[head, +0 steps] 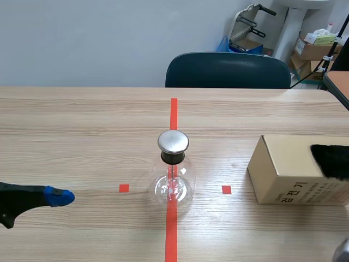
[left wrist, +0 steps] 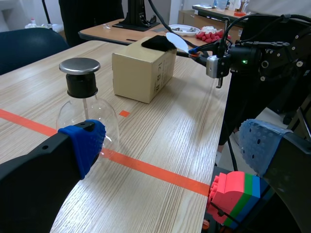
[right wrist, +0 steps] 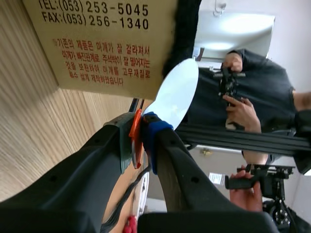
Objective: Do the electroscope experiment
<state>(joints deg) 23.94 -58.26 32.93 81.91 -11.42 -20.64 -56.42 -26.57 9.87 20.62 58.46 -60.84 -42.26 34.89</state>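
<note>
A: Scene view, what's cut off?
B: Box point(head: 289, 169) runs off the edge on the robot's right, and so does the black fluffy cloth point(head: 331, 160) on top of it. Grey blur point(head: 342, 252) in the near corner, can't tell what. Left gripper point(head: 57, 197): only a blue-tipped black finger shows, arm clipped.
A: Flask point(head: 172, 183)?
B: Bits inside too small to make out. Left wrist view: one pad point(left wrist: 85, 143) covers its lower side.
A: Right wrist?
B: Disc point(right wrist: 172, 94) handle point(right wrist: 135, 133) mostly buried btw the right gripper point(right wrist: 141, 136) fingers; box label point(right wrist: 102, 60) clipped.

Thick black fingers point(left wrist: 29, 184) tipped with dotted blue pads point(left wrist: 85, 141); black cables point(left wrist: 252, 18) looping over right arm point(left wrist: 272, 65), green light point(left wrist: 243, 61) glowing there.
</note>
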